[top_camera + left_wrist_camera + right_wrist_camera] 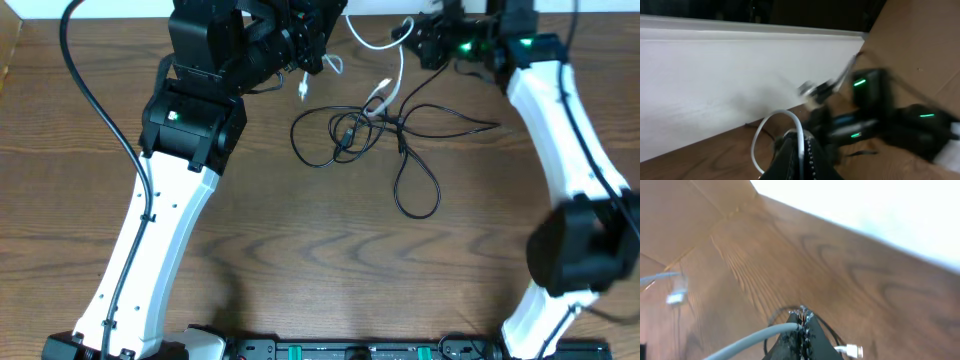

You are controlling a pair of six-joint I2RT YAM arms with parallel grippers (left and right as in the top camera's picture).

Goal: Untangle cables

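Observation:
The white cable (400, 70) runs from my left gripper (312, 55) along the table's far edge to my right gripper (425, 42), then drops into the tangle. Both grippers are shut on it, held above the table. In the left wrist view the cable (799, 131) passes between the shut fingers (802, 146) and loops to the left. In the right wrist view it (755, 339) enters the shut fingers (802, 316), with a white plug (852, 351) lower right. The black cable (350, 130) lies knotted on the table, with a loop (417, 190) toward the front.
A white plug end (303, 90) hangs below my left gripper. A white wall (715, 85) borders the table's far edge. The right arm (875, 120) shows blurred in the left wrist view. Wood table (300, 260) stretches in front of the tangle.

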